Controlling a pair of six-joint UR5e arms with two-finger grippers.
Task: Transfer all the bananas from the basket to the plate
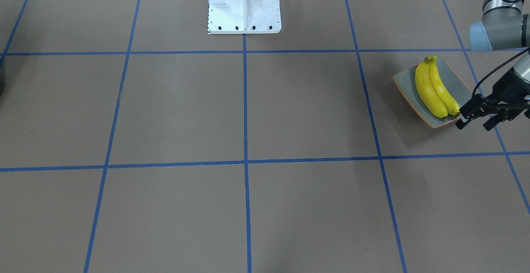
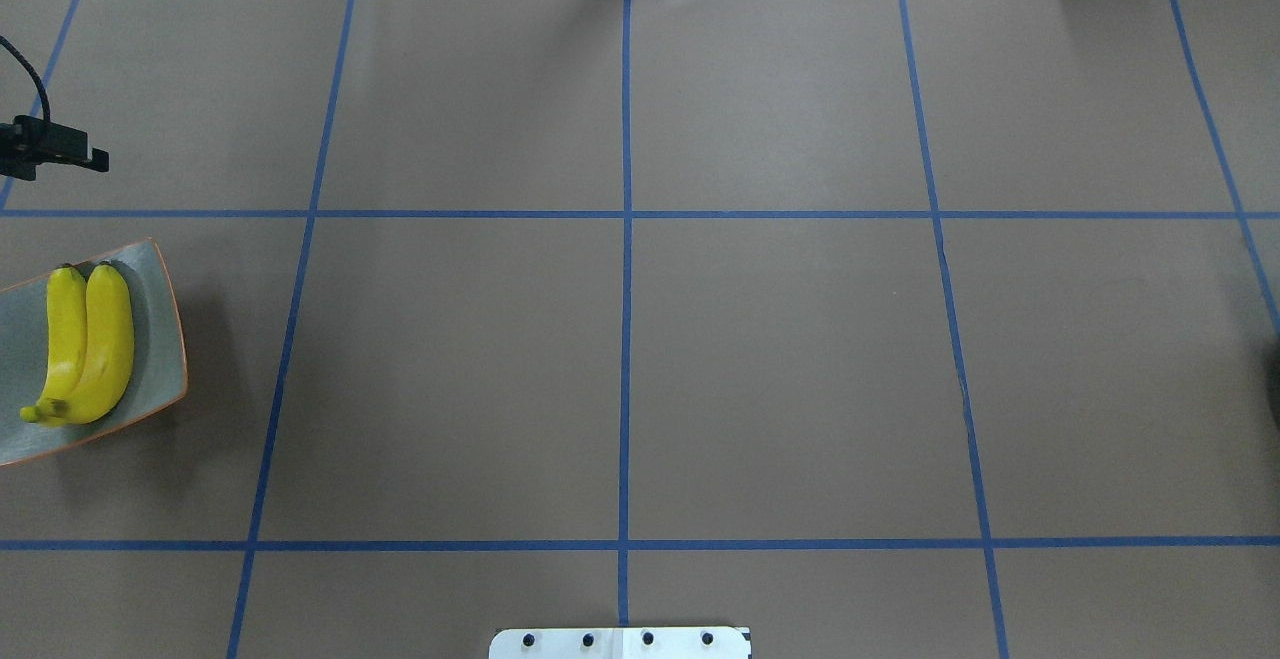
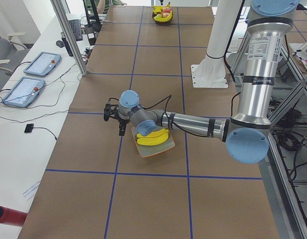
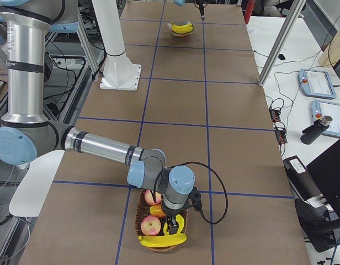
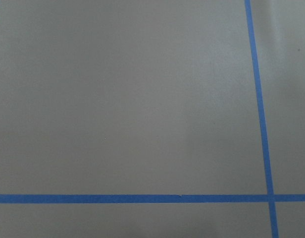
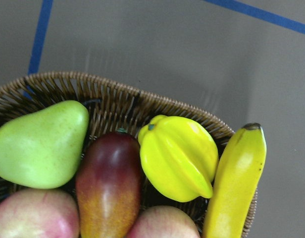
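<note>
Two yellow bananas point(image 1: 432, 88) lie side by side on the grey-green plate point(image 1: 453, 82) with its orange rim; they also show in the overhead view point(image 2: 90, 344). My left gripper point(image 1: 474, 124) is open and empty, just past the plate's corner, beside the banana tips. The wicker basket point(image 4: 145, 205) holds two more bananas, one lying along its near rim point(image 4: 163, 240). My right gripper point(image 4: 171, 225) hangs over the basket's fruit; I cannot tell whether it is open or shut. In the right wrist view a banana point(image 6: 236, 183) leans on the basket rim point(image 6: 113, 91).
The basket also holds a green pear point(image 6: 41, 144), a red mango point(image 6: 108, 183), a yellow star fruit point(image 6: 177, 158) and apples point(image 4: 150, 225). The white robot pedestal point(image 1: 244, 8) stands mid-table. Blue tape lines cross the brown table cover. Tablets point(image 3: 26, 89) lie beside the table.
</note>
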